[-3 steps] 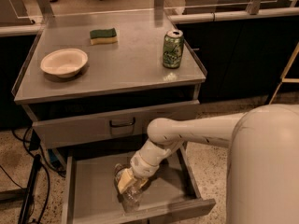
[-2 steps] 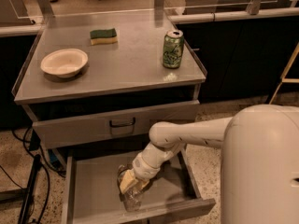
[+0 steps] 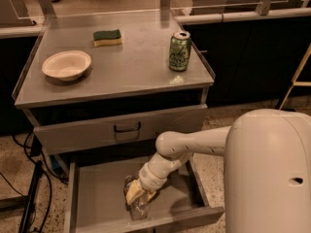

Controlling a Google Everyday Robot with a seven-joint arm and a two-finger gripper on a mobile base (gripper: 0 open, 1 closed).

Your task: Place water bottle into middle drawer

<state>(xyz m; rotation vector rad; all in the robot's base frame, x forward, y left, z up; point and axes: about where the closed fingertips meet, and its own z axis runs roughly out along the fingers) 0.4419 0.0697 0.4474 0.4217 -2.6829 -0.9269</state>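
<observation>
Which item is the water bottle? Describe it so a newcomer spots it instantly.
Below the steel table, look into the pulled-out middle drawer. The water bottle is the small clear one at the gripper, near the drawer's front. Unlike the green can on top, it is see-through.

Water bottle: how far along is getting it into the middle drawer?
Done: the middle drawer stands open. In hand: the claw sits low inside it with the water bottle at its tip, near the drawer floor. Left: leave the bottle there and pull the claw out.
</observation>
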